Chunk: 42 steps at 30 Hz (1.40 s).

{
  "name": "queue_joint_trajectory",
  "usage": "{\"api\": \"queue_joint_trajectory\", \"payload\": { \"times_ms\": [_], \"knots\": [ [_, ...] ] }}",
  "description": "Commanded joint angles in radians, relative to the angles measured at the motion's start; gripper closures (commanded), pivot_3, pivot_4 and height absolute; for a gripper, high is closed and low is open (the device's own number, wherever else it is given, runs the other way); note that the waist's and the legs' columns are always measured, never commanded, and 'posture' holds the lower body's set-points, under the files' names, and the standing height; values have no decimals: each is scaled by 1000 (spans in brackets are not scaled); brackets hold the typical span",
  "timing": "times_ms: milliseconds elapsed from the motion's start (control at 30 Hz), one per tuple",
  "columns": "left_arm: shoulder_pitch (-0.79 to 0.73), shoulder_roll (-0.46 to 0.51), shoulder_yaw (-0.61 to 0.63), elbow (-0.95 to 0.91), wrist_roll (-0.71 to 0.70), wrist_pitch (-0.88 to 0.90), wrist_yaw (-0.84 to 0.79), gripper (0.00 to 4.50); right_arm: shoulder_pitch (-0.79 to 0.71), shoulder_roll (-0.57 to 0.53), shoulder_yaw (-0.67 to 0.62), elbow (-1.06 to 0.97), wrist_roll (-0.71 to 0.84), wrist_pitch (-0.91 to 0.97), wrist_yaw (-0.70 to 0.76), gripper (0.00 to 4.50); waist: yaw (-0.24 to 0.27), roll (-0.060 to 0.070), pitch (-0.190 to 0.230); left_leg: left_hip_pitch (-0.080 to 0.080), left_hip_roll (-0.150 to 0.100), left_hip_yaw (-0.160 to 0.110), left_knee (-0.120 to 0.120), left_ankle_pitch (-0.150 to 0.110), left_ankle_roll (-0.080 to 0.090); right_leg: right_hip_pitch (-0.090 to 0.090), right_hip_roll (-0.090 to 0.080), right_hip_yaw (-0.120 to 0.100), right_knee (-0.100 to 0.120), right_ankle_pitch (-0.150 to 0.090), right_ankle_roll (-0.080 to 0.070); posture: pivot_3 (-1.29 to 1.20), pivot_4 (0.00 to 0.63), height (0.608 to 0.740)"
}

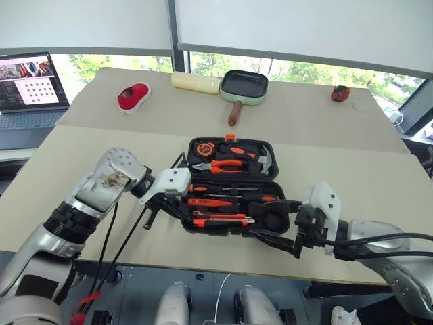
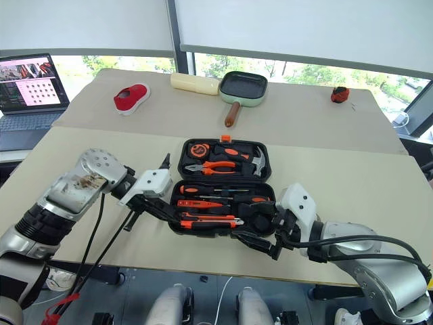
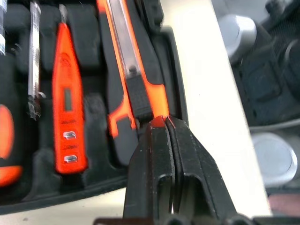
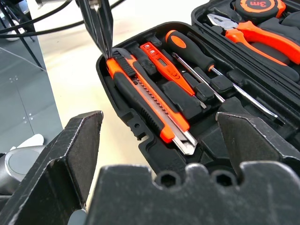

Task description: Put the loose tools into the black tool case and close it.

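left gripper (image 3: 165, 123), pressed together, tips touching knife (image 4: 145, 96) end in open case (image 1: 265, 150); right gripper (image 4: 159, 140) spread nearby.

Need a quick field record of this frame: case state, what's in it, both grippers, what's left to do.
case: black tool case open on the table
front half: utility knife, tester pen, screwdriver, all in slots
left gripper: shut, tips at the knife's butt end, gripping nothing
right gripper: open, at the case's front right corner
remaining: close the lid
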Motion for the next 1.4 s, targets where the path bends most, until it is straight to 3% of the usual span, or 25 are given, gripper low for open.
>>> {"api": "queue_joint_trajectory", "payload": {
  "times_ms": [33,233,467,833,1200,1400],
  "knots": [
    [10,4,-22,18,70,-69,27,4426,-11,4,-11,-11,10,-20,8,0,0,0,0,0,0,0,0,0,0,0,0,0,0,0,0,0,150,740],
    [4,-41,-25,14,77,-40,41,4426,-16,2,-11,-15,16,-13,8,0,1,0,0,0,0,0,1,0,0,1,0,0,0,0,0,0,150,740],
    [-81,-26,42,-29,-131,102,-38,4426,-2,-6,-26,-21,21,-11,14,0,1,0,0,0,0,0,1,0,0,0,0,0,0,0,0,0,150,740],
    [-127,-265,-72,172,76,-105,114,4426,-5,1,-28,-25,18,-10,1,0,-2,0,0,0,-1,0,1,0,0,0,0,0,0,0,1,0,150,740],
    [-85,-281,-153,299,225,-303,140,4426,40,7,-47,-59,30,-7,-27,0,0,2,-2,2,-1,-2,3,0,0,4,0,0,0,1,2,0,150,740],
    [-86,-311,-134,356,220,-324,161,4426,41,1,-50,-56,27,-7,-30,0,2,2,-3,16,-1,-2,1,0,0,18,0,0,-2,-2,5,0,150,740]
  ]
}}
